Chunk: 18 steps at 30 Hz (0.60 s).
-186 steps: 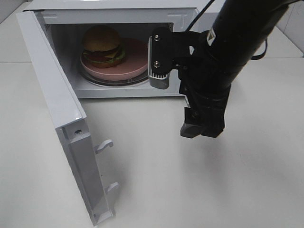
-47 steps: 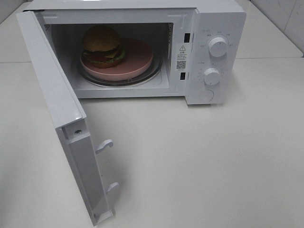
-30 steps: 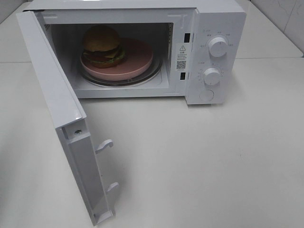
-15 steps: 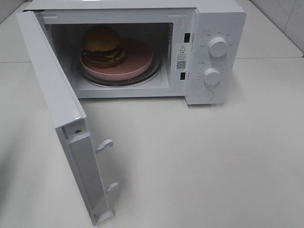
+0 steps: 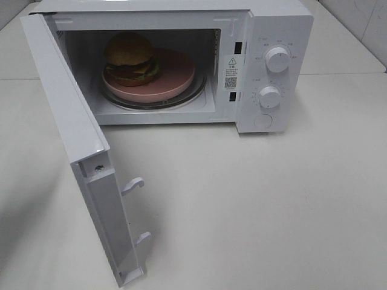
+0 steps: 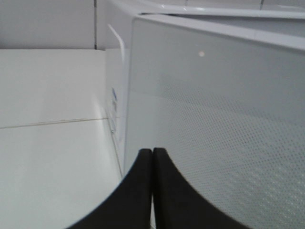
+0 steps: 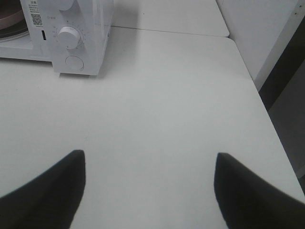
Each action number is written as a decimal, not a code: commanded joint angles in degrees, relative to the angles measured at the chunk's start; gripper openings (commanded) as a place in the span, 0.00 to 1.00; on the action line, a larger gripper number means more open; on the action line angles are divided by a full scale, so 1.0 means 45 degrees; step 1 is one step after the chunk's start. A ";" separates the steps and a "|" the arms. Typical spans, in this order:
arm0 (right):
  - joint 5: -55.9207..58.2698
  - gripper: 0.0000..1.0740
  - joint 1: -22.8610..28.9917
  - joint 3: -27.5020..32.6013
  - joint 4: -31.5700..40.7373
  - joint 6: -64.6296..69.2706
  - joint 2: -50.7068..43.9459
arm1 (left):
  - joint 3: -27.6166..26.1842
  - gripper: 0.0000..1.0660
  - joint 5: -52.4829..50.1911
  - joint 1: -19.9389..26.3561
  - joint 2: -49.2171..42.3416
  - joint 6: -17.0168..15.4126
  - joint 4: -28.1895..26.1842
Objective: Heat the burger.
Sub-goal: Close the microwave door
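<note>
Burger (image 5: 129,57) inside the open microwave (image 5: 281,24), resting on the left part of a pink plate (image 5: 175,75). Door (image 5: 66,115) swung wide to the left, two latch hooks (image 5: 133,184) sticking out of its inner face, above the worktop (image 5: 254,205). Upper knob (image 5: 277,59) and lower knob (image 5: 269,96) on the control panel. Left end effector (image 6: 152,157) with fingers pressed together, empty, close beside the door's dotted outer face; contact impossible to judge. Right end effector (image 7: 148,157) spread apart, empty, over the worktop, well apart from the microwave's knob side.
</note>
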 commanded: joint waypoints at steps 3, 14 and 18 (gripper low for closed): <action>-0.0064 0.69 -0.0038 0.0013 0.0000 -0.0089 -0.0357 | -0.1057 0.00 -0.0586 -0.0051 0.1490 -0.0102 0.1592; -0.0064 0.69 -0.0038 0.0013 0.0000 -0.0089 -0.0357 | -0.1986 0.00 -0.0522 -0.0051 0.2101 -0.0191 0.1833; -0.0064 0.69 -0.0038 0.0013 0.0000 -0.0089 -0.0357 | -0.2432 0.00 -0.0522 -0.0051 0.2457 -0.1184 0.2203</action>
